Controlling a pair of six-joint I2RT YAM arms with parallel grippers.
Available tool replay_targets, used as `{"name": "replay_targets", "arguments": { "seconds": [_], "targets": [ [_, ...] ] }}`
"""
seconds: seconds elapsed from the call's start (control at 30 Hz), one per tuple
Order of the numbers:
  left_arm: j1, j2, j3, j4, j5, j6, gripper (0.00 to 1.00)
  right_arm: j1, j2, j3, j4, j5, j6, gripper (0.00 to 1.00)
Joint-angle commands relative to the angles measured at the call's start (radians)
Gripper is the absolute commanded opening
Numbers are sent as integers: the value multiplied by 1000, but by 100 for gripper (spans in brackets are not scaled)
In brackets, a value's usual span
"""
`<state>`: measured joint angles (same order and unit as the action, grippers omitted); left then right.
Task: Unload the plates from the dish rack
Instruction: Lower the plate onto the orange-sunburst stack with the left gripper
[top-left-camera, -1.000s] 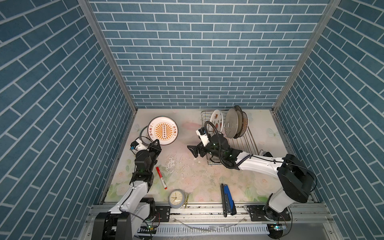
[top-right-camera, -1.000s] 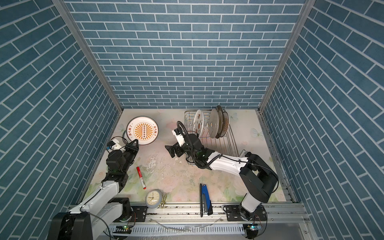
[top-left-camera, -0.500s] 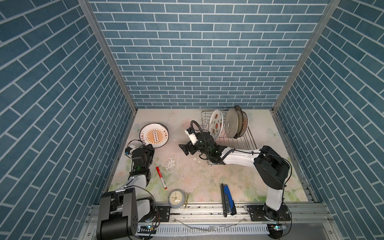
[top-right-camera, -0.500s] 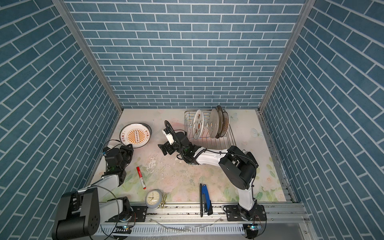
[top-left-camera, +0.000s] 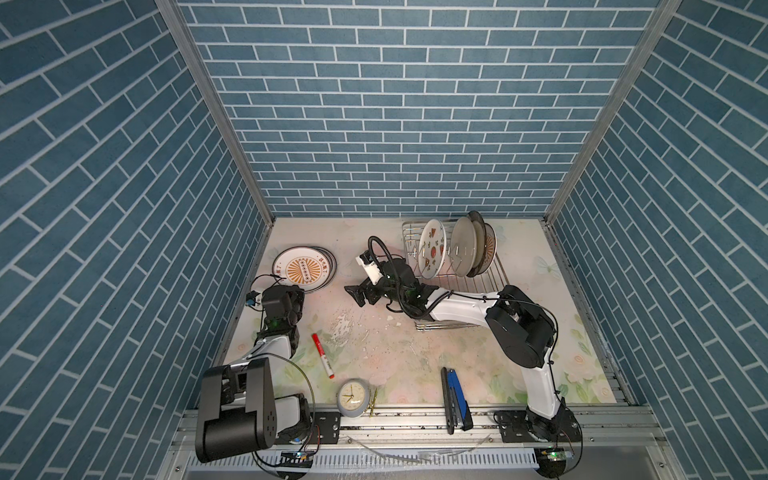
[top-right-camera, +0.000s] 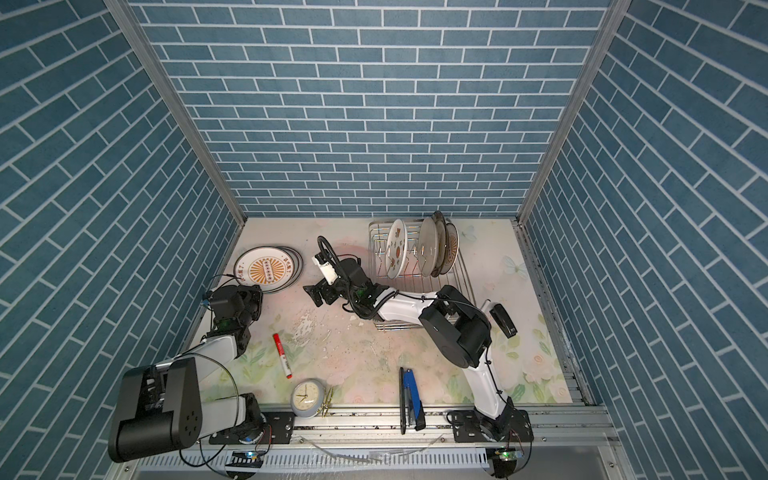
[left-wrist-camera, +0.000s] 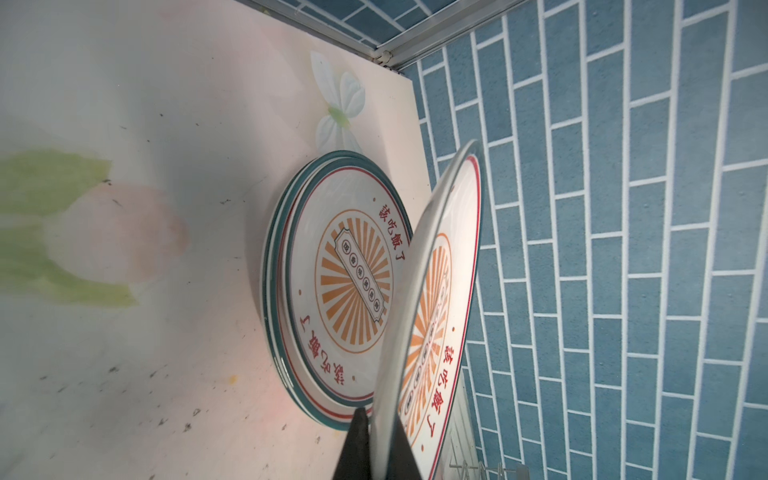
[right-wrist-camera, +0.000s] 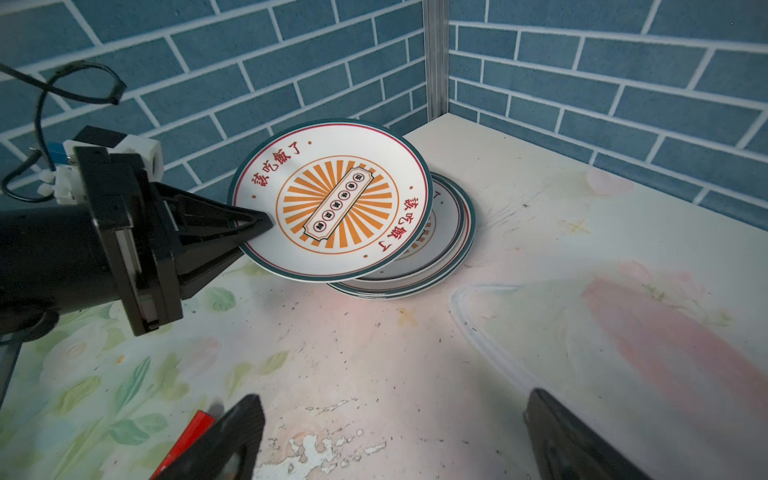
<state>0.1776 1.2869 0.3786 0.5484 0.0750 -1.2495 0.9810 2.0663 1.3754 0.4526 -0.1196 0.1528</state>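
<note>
Plate (right-wrist-camera: 332, 208) is pinched at the rim by left gripper (right-wrist-camera: 257, 226) & tipped over the pile (right-wrist-camera: 451, 249), prob. to be laid on top. The right gripper (right-wrist-camera: 395, 434) is spread wide, empty.

Lab cell: printed-brick walls (top-left-camera: 395, 124), mounting rail (top-left-camera: 395, 428)

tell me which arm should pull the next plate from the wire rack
Probably right: the right gripper is open, empty and near the silver wire dish rack; the left gripper is shut on a round white orange-sunburst plate above the stacked plates.
</note>
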Motion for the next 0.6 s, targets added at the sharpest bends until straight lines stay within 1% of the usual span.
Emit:
{"name": "replay_targets", "arguments": {
  "seconds": [0.0, 0.17, 0.27, 0.33, 0.57],
  "targets": [
    [7, 20, 43, -7, -7, -12, 0, 3, 23, 40, 0, -4, 0, 99],
    [7, 60, 71, -28, -2, -24, 0, 4, 31, 31, 16, -5, -7, 99],
    [6, 83, 58, 14, -13, -44, 0, 3, 42, 43, 6, -75, -18, 99],
    [6, 97, 79, -14, -14, -38, 0, 4, 47, 44, 6, -97, -17, 99],
    [7, 175, 112, 13, -4, -38, 0, 4, 57, 45, 11, -90, -21, 99]
  ]
}}
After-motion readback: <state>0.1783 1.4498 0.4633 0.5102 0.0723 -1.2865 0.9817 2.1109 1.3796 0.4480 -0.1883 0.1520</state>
